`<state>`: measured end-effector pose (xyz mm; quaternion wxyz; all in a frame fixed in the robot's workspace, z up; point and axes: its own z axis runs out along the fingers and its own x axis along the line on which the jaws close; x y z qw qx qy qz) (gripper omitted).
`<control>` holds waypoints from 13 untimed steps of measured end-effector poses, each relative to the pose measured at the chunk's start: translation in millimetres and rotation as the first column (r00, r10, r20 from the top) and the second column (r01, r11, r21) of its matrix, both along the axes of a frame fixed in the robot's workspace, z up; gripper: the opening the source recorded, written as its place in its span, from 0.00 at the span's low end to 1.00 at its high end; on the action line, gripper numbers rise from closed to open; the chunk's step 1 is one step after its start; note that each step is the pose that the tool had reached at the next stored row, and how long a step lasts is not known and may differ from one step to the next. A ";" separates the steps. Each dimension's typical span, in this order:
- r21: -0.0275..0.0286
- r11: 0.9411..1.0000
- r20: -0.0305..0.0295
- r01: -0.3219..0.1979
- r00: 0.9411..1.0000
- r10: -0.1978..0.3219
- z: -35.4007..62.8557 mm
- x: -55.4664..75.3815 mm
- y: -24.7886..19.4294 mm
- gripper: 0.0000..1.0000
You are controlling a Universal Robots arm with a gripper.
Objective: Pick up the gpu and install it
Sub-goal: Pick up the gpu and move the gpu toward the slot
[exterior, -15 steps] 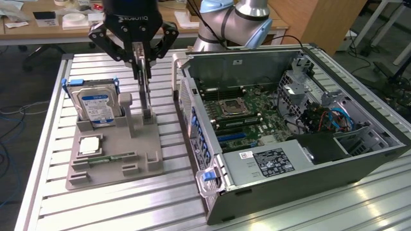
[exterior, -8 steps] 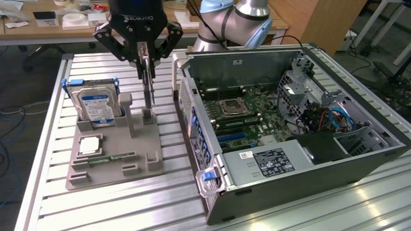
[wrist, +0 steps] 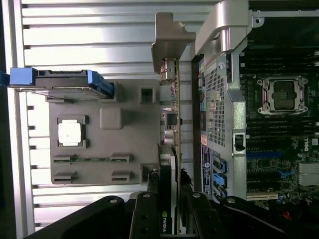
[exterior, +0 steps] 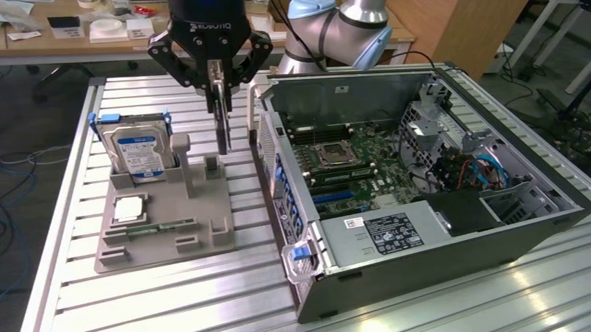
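Observation:
My gripper is shut on the gpu, a thin dark card that hangs edge-on below the fingers, lifted clear above the grey holder. It hovers between the holder's upright posts and the open computer case. In the wrist view the gpu runs away from the gripper, with its black cooler near the fingers and its silver bracket at the far end. It lies over the gap between the holder and the case wall.
The holder carries a blue-labelled hard drive, a CPU and a green RAM stick. The case lies on its side with the motherboard exposed, blue slots near the power supply. All rest on a slatted aluminium table.

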<state>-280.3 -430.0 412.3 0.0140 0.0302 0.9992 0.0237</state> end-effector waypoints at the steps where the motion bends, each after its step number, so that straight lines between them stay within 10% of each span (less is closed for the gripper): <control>1: 0.000 1.000 0.000 0.000 1.000 0.000 0.0 1.3 0.0 0.26; 13: 0.000 1.000 0.000 0.000 1.000 0.000 0.0 18.0 0.0 0.26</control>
